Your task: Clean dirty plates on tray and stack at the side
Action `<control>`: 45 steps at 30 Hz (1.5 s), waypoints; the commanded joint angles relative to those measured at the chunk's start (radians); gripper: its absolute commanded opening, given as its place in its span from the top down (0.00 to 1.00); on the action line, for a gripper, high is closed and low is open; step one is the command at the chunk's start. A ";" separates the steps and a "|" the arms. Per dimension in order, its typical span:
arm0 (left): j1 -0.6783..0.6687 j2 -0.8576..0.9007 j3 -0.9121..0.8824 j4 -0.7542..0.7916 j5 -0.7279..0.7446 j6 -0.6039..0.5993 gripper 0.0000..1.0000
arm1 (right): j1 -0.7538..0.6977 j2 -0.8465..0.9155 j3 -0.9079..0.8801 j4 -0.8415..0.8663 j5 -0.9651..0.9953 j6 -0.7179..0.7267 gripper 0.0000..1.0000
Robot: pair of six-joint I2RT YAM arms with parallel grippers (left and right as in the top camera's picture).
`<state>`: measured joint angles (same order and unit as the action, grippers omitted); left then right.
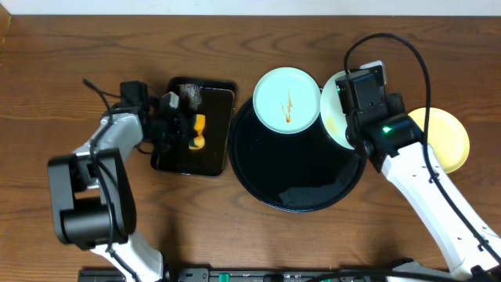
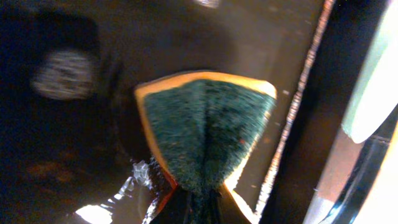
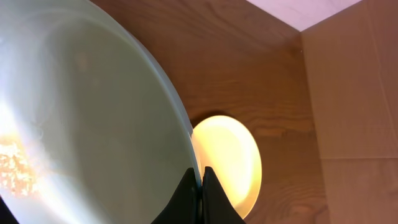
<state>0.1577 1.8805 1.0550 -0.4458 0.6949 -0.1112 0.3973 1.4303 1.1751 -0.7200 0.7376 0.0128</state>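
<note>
The large round black tray (image 1: 297, 176) sits mid-table. A mint-blue plate (image 1: 286, 100) with an orange-brown smear lies on its far rim. My right gripper (image 3: 200, 186) is shut on the rim of a second mint-blue plate (image 3: 81, 112), held tilted on edge at the tray's right side (image 1: 329, 110); it has a faint orange smear low on its left. The pale yellow plate (image 1: 448, 139) lies on the table to the right, also seen in the right wrist view (image 3: 227, 158). My left gripper (image 2: 199, 208) is shut on a yellow-and-green sponge (image 2: 205, 130), also seen from overhead (image 1: 199, 131).
A small rectangular black tray (image 1: 211, 157) lies left of the round tray, under the sponge; its wet floor shows in the left wrist view (image 2: 74, 137). Bare wooden table surrounds both trays. Cables trail from both arms.
</note>
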 commanded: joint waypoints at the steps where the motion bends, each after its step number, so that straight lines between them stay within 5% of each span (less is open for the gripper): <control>1: 0.049 0.048 0.003 0.000 0.046 -0.010 0.92 | 0.018 -0.013 0.001 0.008 0.051 -0.021 0.99; 6: 0.075 0.055 0.003 0.005 -0.074 -0.131 0.92 | 0.023 -0.013 0.001 0.018 0.051 -0.021 0.99; 16: 0.018 -0.066 0.023 0.013 0.022 -0.072 0.93 | 0.023 -0.013 0.001 0.019 0.051 -0.017 0.99; 26: -0.092 -0.148 0.013 0.010 -0.369 -0.073 0.92 | 0.026 -0.013 0.001 0.094 0.052 -0.134 0.99; 38: -0.100 -0.023 -0.001 0.005 -0.361 -0.074 0.93 | 0.094 -0.013 0.001 0.145 0.174 -0.299 0.99; 45: -0.100 -0.095 0.019 0.007 -0.078 -0.016 0.92 | 0.094 -0.013 0.001 0.146 0.179 -0.298 0.99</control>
<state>0.0605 1.8343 1.0580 -0.4389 0.4675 -0.1726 0.4820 1.4303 1.1751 -0.5785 0.8761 -0.2741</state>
